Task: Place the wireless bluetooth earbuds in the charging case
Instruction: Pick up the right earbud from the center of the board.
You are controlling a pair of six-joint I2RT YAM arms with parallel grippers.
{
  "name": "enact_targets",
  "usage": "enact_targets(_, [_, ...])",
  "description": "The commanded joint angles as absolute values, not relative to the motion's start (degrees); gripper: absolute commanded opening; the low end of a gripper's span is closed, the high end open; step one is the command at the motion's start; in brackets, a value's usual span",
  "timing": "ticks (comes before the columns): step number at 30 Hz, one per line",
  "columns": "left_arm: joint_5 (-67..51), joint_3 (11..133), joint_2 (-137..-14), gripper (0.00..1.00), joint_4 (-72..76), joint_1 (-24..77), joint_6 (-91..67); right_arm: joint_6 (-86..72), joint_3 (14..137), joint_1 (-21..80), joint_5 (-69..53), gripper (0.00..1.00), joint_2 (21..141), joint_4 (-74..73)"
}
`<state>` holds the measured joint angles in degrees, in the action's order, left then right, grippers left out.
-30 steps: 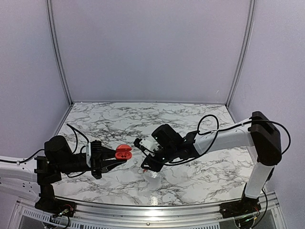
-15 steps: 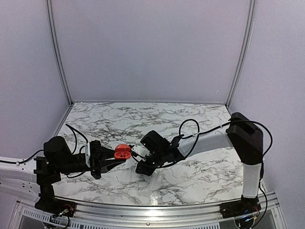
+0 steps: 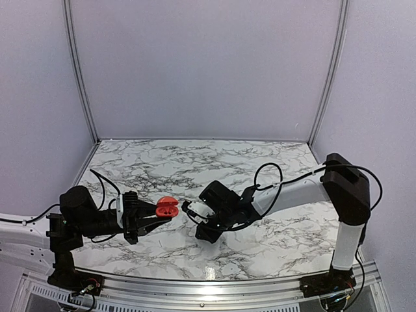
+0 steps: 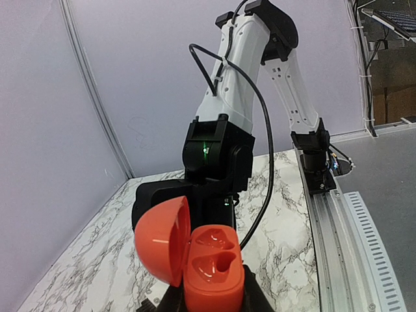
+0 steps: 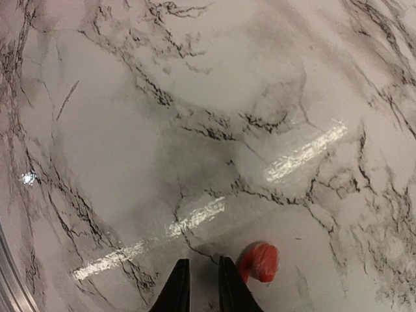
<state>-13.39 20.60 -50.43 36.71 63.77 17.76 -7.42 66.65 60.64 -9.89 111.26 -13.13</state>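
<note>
The charging case [image 4: 211, 263] is red and held up off the table with its lid swung open to the left. Both of its wells are empty. My left gripper [image 4: 213, 303] is shut on its base, and the case [image 3: 168, 207] also shows left of centre in the top view. My right gripper [image 5: 200, 281] hangs low over the marble with its fingers nearly together and nothing between them. One red earbud [image 5: 260, 262] lies on the table just outside the right finger, apart from it. No other earbud is in view. In the top view my right gripper [image 3: 207, 234] sits just right of the case.
The marble table [image 3: 273, 169] is walled by grey panels at the back and sides. A metal rail [image 3: 214, 286] runs along the near edge. The right arm's black cable [image 3: 266, 172] loops above its forearm.
The right arm swung left toward the case, then eased back slightly, and its fingers closed further. The left arm and the case have not moved.
</note>
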Motion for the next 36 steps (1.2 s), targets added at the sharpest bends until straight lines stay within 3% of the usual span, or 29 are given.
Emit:
enact_targets(1, [-13.1,20.5,-50.2,0.00,38.1,63.7,17.6,-8.2,64.0,61.0,-8.2,0.17,109.3,-16.6])
enact_targets(8, [-13.3,20.8,-50.5,0.00,38.1,63.6,17.0,-5.3,65.7,60.4,-8.1,0.24,105.4,-19.5])
enact_targets(15, [-13.4,21.2,-50.7,0.00,38.2,61.5,13.9,-2.3,73.9,58.9,-5.9,0.48,104.7,-27.9])
enact_targets(18, [-13.6,21.8,-51.6,0.00,38.2,61.4,13.2,-1.6,77.3,58.0,-5.3,0.52,107.6,-31.2])
enact_targets(36, [-11.5,21.5,-52.8,0.00,38.2,61.2,9.7,0.6,88.1,58.0,-6.0,0.40,118.7,-38.3])
